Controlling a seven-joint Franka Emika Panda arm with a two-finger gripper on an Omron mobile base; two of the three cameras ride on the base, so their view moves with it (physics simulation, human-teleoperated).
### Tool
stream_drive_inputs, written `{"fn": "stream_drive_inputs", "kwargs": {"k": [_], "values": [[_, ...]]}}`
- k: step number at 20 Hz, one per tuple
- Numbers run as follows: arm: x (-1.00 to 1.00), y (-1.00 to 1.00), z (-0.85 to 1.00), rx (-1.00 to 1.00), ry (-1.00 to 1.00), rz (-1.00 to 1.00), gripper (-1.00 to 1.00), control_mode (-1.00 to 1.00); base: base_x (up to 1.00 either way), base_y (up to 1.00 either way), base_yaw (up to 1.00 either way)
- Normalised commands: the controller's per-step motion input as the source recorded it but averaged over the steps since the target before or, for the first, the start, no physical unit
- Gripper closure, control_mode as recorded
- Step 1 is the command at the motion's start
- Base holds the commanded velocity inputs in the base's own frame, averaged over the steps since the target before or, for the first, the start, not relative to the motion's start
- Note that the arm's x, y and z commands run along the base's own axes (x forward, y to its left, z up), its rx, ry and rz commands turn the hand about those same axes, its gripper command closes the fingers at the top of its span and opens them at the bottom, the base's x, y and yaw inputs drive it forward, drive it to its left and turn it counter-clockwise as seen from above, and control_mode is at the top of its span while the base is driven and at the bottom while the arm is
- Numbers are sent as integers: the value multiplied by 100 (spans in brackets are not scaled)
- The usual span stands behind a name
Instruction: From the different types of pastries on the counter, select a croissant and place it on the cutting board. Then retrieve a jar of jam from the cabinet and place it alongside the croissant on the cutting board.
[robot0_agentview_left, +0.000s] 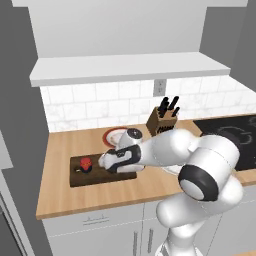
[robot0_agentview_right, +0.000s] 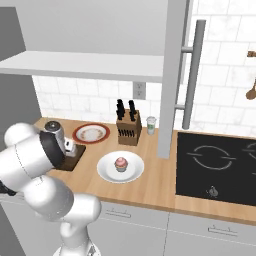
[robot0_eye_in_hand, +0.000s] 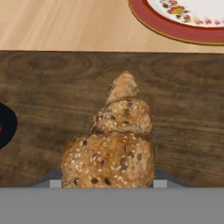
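Golden-tan, seed-speckled lumpy croissant (robot0_eye_in_hand: 114, 144) sits between your fingers, jaws closed in on its sides, the dark finger tips just peeking out at either flank in the hand view. Under it is the dark brown rectangular wooden cutting board (robot0_agentview_left: 102, 176), lying on the light tan wood-grain counter (robot0_agentview_left: 60, 150). From the left base view the two-finger gripper (robot0_agentview_left: 111, 161) is low over the board's middle, so you're at the put-down part of the croissant step (whether the pastry already touches the wood, I can't tell).

The tiny squat red jar of jam (robot0_agentview_left: 86, 164) with its dark base already stands on the board's left end, near the gripper. That's your main hazard: lower straight down, don't drift left, and don't sweep the wrist toward it.

Set the croissant flat on bare wood, well inside the board's edges, alongside the jar but not touching. Part the fingers only once it's resting; it's lumpy and may roll if dropped. Then lift straight up before swinging away.

The red-rimmed white patterned plate (robot0_eye_in_hand: 183, 17) lies on the counter just past the board's far edge; stay short of it. The pink-frosted cupcake (robot0_agentview_right: 120, 163) on its plain white plate (robot0_agentview_right: 107, 171) is well apart, to the right: ignore it.
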Motion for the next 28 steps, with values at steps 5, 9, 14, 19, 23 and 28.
{"fn": "stream_drive_inputs", "kwargs": {"k": [5, 9, 14, 19, 23, 28], "values": [[11, 4, -24, 3, -3, 0, -100, -100, 0, 0, 0], [0, 2, -8, 7, 0, 0, -100, -100, 0, 0, 0], [-7, 0, 58, 14, 0, 0, -100, -100, 0, 0, 0], [-15, 0, 91, 11, 0, 0, -100, -100, 0, 0, 0], [-35, 1, 44, 2, 14, -3, -100, -100, 0, 0, 0], [-100, 3, -70, -10, 13, -10, -100, -100, 0, 0, 0]]}}
